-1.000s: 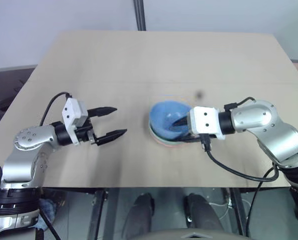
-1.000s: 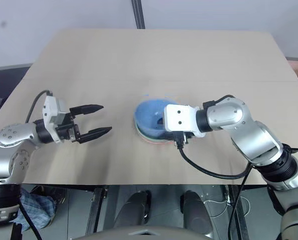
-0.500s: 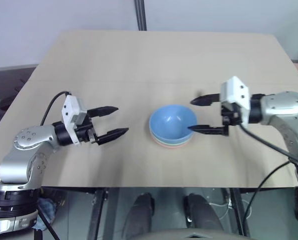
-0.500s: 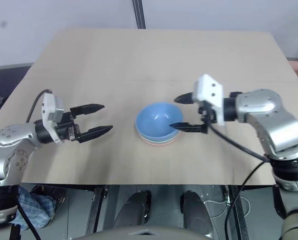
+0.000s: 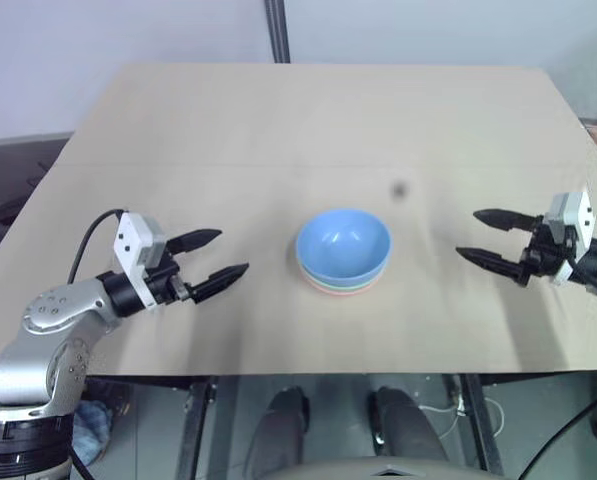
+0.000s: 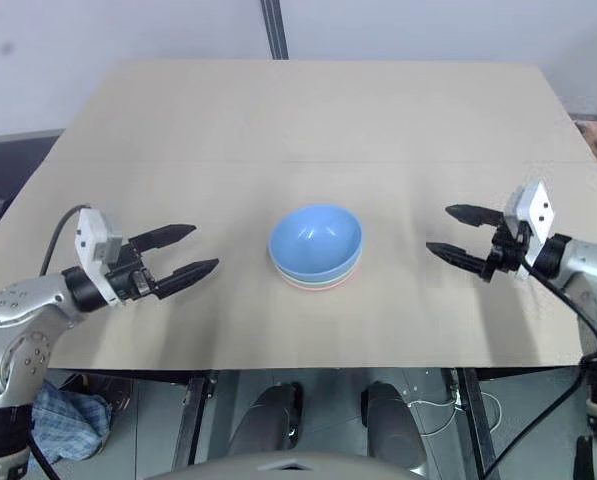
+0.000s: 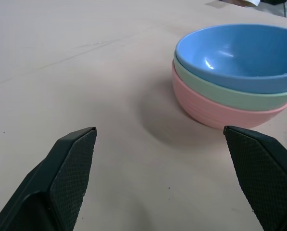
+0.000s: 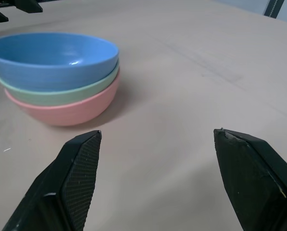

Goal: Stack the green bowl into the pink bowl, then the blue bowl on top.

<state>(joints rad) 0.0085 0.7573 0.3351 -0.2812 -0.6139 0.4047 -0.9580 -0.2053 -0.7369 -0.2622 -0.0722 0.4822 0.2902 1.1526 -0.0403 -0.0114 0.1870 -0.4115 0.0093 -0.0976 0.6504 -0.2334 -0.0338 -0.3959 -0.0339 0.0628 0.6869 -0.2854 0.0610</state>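
Observation:
Near the middle of the table stands one stack of three bowls. The blue bowl (image 5: 344,244) is on top, the green bowl (image 7: 230,94) sits under it, and the pink bowl (image 7: 220,114) is at the bottom. My left gripper (image 5: 214,261) is open and empty, well to the left of the stack. At the table's right side my right gripper (image 5: 483,236) is open and empty too, pointing toward the bowls from a distance. Neither gripper touches the stack.
The light wooden table (image 5: 278,120) is bare around the stack. A dark pole (image 5: 276,30) rises behind its far edge. Black cables trail from both wrists near the front edge.
My right gripper has let go of the blue bowl, opened, and drawn away to the right. The blue bowl now rests on the stack. My left gripper stays about where it was.

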